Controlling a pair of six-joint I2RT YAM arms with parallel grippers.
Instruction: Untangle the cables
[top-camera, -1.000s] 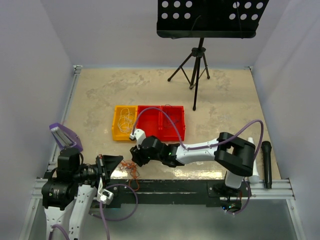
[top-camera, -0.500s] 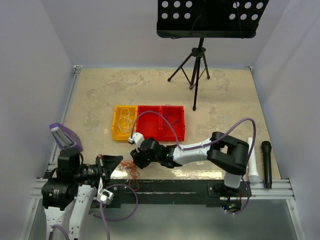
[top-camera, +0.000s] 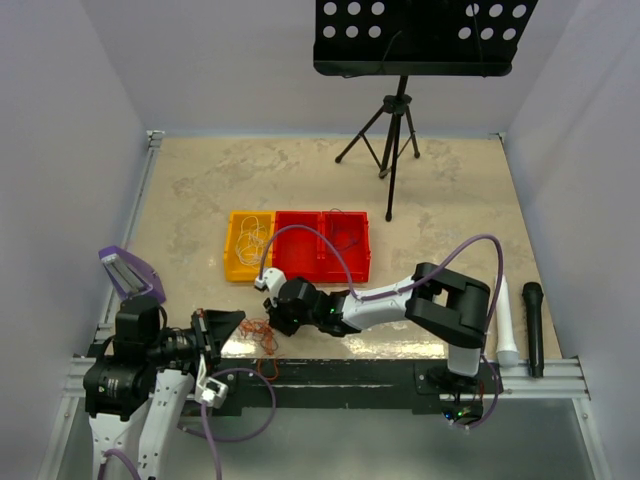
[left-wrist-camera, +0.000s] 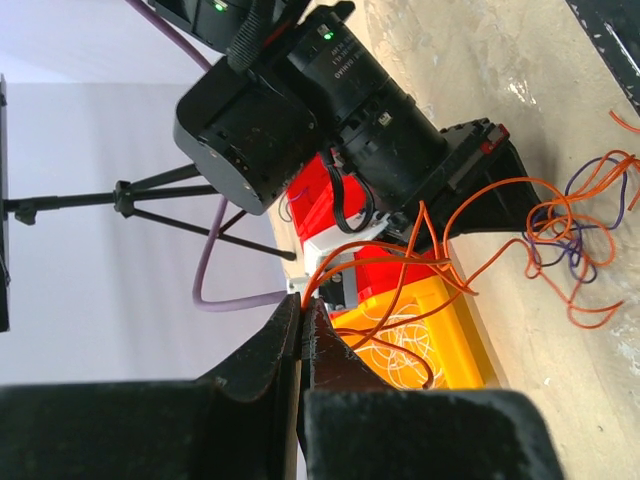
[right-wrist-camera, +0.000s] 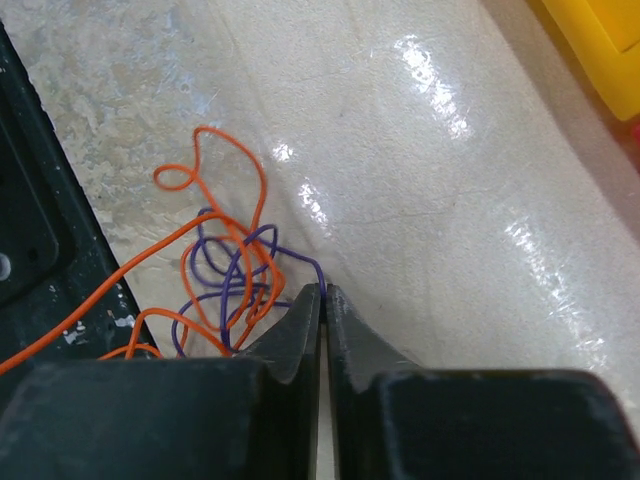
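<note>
As the left gripper (left-wrist-camera: 300, 315) pinches the orange cable (right-wrist-camera: 258, 190) and the right gripper (right-wrist-camera: 324, 292) nips the purple cable (right-wrist-camera: 300, 258), the cables (top-camera: 262, 335) lie knotted on the table (top-camera: 200, 200) between them — a hard pull may cinch the loops.

bright, even light is cast from above. glare is seen on the table (right-wrist-camera: 440, 90); wrist-view foregrounds are rendered soft.
</note>
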